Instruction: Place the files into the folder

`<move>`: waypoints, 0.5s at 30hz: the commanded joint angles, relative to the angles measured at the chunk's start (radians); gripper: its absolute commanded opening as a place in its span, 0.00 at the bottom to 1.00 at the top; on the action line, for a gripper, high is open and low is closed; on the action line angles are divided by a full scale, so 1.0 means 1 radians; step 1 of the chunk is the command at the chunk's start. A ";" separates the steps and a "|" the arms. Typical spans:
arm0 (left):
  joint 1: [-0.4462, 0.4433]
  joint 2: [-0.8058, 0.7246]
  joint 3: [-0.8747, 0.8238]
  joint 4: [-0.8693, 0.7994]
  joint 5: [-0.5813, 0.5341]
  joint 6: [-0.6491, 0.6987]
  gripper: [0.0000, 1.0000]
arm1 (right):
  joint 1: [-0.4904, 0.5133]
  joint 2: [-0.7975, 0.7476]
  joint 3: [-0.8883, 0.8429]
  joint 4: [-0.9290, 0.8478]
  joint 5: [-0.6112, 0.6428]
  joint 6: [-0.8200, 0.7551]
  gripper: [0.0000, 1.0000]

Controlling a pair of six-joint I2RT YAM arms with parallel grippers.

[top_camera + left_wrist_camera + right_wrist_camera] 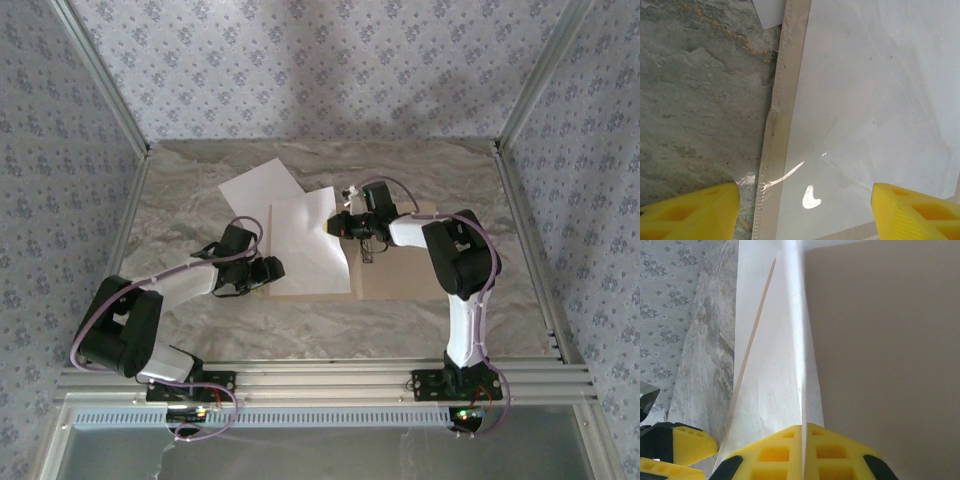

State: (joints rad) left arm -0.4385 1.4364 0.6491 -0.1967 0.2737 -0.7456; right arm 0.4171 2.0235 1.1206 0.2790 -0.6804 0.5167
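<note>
Right gripper (338, 227): pinching the right edge of the held sheet (310, 245) between its closed yellow fingers (775, 455), holding that edge raised off the folder.
Held sheet: lying across the left half of the open folder (410, 275), sloping up towards the right gripper at the spine.
Left gripper (268, 272): hanging with its fingers spread wide and grasping nothing, over the folder's left border (785, 100), the held sheet just to its right.
Folder: lying open and flat on the table (200, 200), its tan right half showing bare.
Second sheet (262, 188): resting on the table to the far left, its near right part tucking under the held sheet.
</note>
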 commanded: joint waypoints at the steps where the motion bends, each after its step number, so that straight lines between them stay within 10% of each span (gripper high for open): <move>1: 0.006 0.014 0.017 0.013 0.014 0.000 0.71 | 0.003 0.010 -0.015 0.001 -0.004 0.014 0.05; 15: 0.006 0.009 0.050 -0.031 0.001 0.017 0.71 | -0.001 -0.037 0.033 -0.177 0.050 -0.073 0.30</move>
State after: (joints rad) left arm -0.4381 1.4422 0.6563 -0.2043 0.2760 -0.7448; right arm 0.4175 2.0209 1.1194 0.2150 -0.6575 0.4923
